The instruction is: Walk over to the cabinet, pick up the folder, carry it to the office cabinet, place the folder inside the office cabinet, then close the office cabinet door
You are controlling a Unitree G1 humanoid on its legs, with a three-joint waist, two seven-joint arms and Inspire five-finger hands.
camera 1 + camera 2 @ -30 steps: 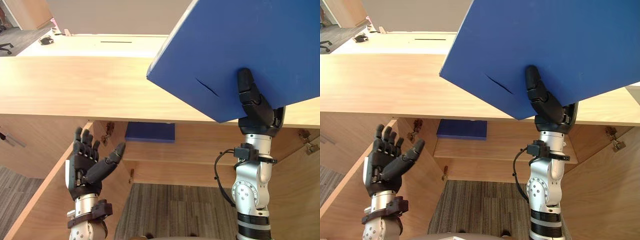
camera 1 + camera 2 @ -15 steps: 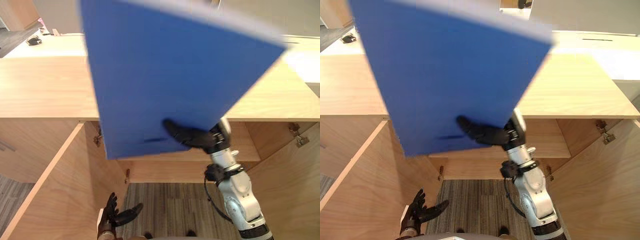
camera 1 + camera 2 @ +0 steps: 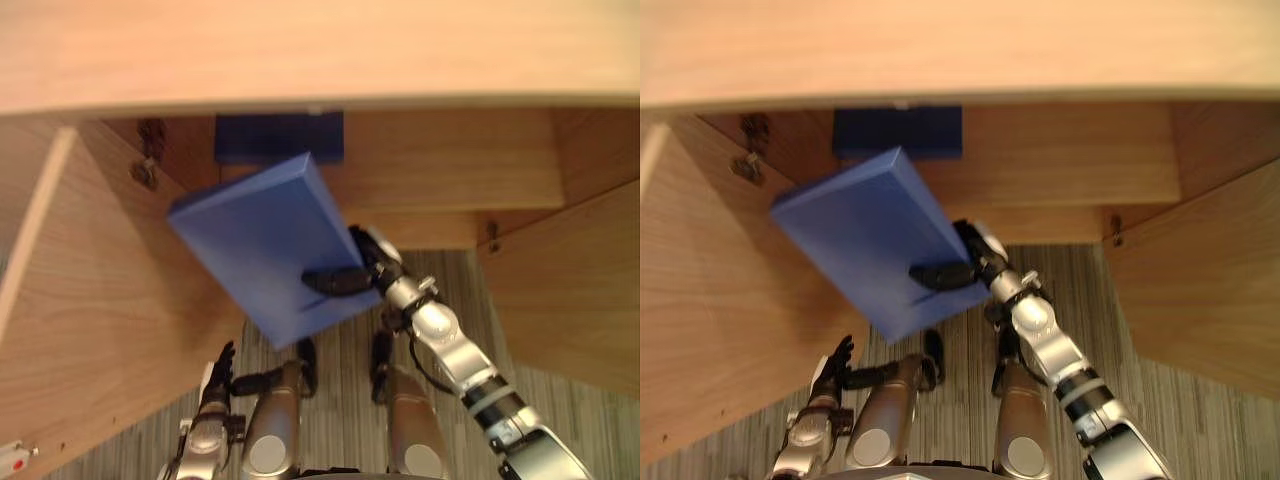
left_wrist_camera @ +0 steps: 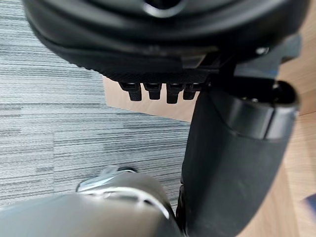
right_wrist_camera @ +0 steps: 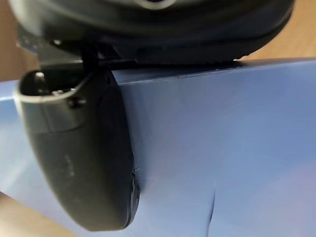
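Note:
The blue folder (image 3: 262, 243) hangs tilted in front of the open office cabinet (image 3: 440, 160), below its top board and close to the left door. My right hand (image 3: 338, 280) is shut on the folder's lower right corner, the thumb (image 5: 84, 158) pressed across the blue cover (image 5: 222, 138). The folder's far corner points toward the cabinet's upper shelf (image 3: 1070, 185). My left hand (image 3: 216, 372) hangs low near the floor with straight fingers (image 4: 155, 91) and holds nothing.
A second dark blue folder (image 3: 280, 136) lies on the shelf at the back left. The left door (image 3: 90, 300) and the right door (image 3: 570, 290) both stand open. Striped grey carpet (image 3: 340, 350) lies between the doors.
The view has tipped downward. My right hand has brought the folder down from above the cabinet top to the front of the open inside. The left hand has dropped lower.

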